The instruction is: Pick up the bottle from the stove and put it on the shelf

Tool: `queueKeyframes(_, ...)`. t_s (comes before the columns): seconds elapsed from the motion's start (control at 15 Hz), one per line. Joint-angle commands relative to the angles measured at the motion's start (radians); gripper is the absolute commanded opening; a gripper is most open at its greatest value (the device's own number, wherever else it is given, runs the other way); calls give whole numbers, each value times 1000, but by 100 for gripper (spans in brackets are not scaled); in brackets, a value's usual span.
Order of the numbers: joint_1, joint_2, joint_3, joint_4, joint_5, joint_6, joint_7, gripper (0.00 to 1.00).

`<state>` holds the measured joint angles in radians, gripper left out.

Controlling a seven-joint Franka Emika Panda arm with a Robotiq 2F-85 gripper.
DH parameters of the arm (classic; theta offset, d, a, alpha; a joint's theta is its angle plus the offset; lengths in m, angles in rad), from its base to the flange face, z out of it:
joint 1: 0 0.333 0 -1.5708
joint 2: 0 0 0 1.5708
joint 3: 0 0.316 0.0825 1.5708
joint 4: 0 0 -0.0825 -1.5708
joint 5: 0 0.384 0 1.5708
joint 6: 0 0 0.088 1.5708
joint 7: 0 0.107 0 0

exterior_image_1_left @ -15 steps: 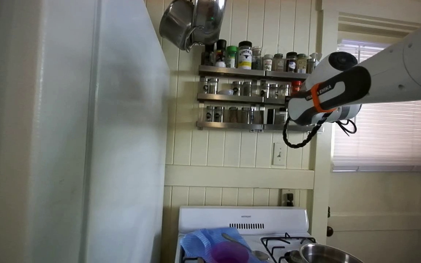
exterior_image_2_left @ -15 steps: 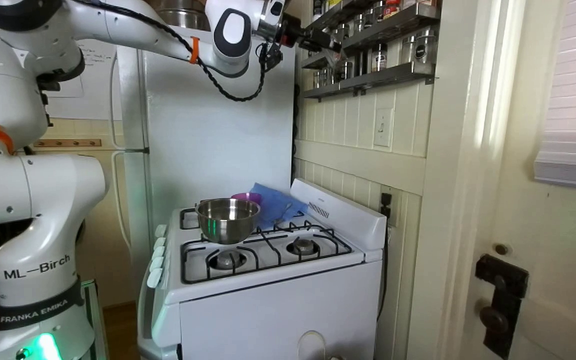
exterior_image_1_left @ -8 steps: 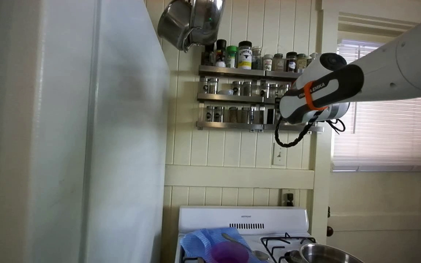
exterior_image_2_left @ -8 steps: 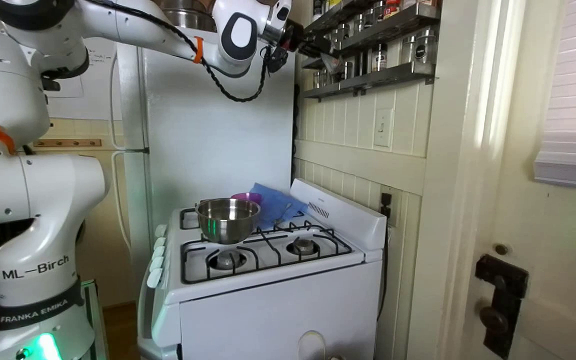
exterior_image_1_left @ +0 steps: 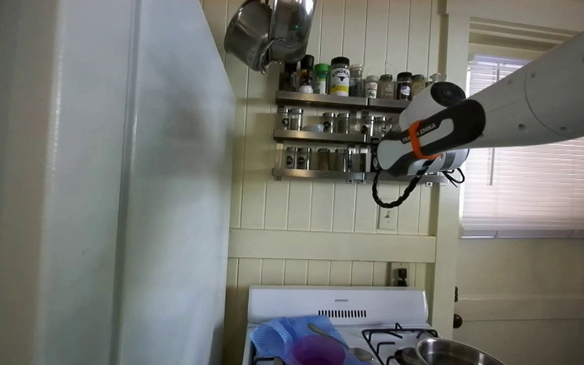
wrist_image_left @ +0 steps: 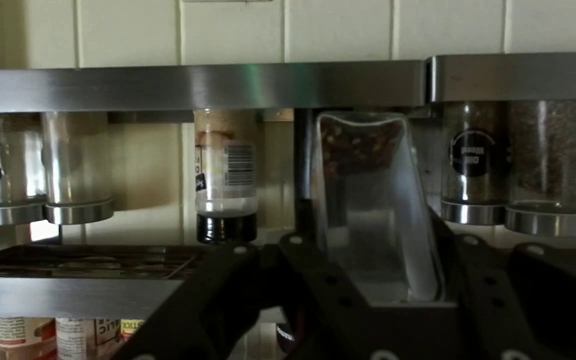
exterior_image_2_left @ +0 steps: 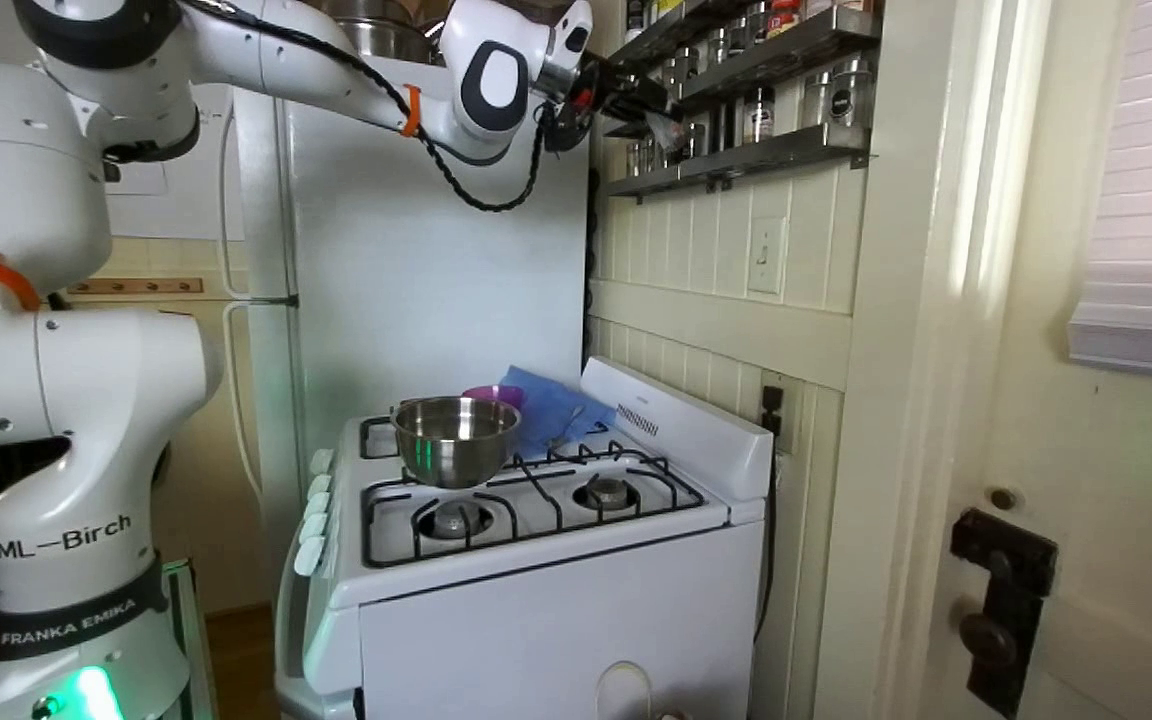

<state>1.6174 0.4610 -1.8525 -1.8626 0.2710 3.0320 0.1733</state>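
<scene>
The bottle [wrist_image_left: 375, 210] is up at shelf height, off the stove [exterior_image_2_left: 561, 600], held in the gripper [wrist_image_left: 383, 242]. The jaws are narrowed onto its two sides, leaving the base end free, which suits setting it down on the shelf [exterior_image_2_left: 786, 153] with nothing caught underneath. The wrist view stands upside down; red flakes [wrist_image_left: 360, 145] gathered at the bottle's twelve o'clock end suggest that end is the base, and its sides run slantwise, so it is tilted.

The spot looks chosen for the space between neighbours: the black-lidded jar [wrist_image_left: 225, 185] stands at nine o'clock of the bottle, the dill weed jar [wrist_image_left: 475, 150] at two o'clock. The metal rail [wrist_image_left: 288, 85] towards twelve o'clock probably keeps jars from sliding off, so the base must clear it; whether it is past that edge cannot be told. The arm [exterior_image_1_left: 540, 101] reaches in high, likely so the gripper can pass between tiers, though in an exterior view it blocks the grip.

Well below, towards seven o'clock of the gripper in an exterior view, a steel bowl [exterior_image_2_left: 456, 445] sits on the stove near a blue cloth [exterior_image_2_left: 544, 405]. The carry seems nearly done; levelling, lowering and release remain, with bumping a neighbouring jar the main risk.
</scene>
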Motion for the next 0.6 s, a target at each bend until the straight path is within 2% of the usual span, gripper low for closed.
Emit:
queueKeyframes(0.0, -67, -30, 74, 45, -25, 38, -12, 24)
queueKeyframes(0.53, -215, -46, 216, 119, -56, 73, -8, 24)
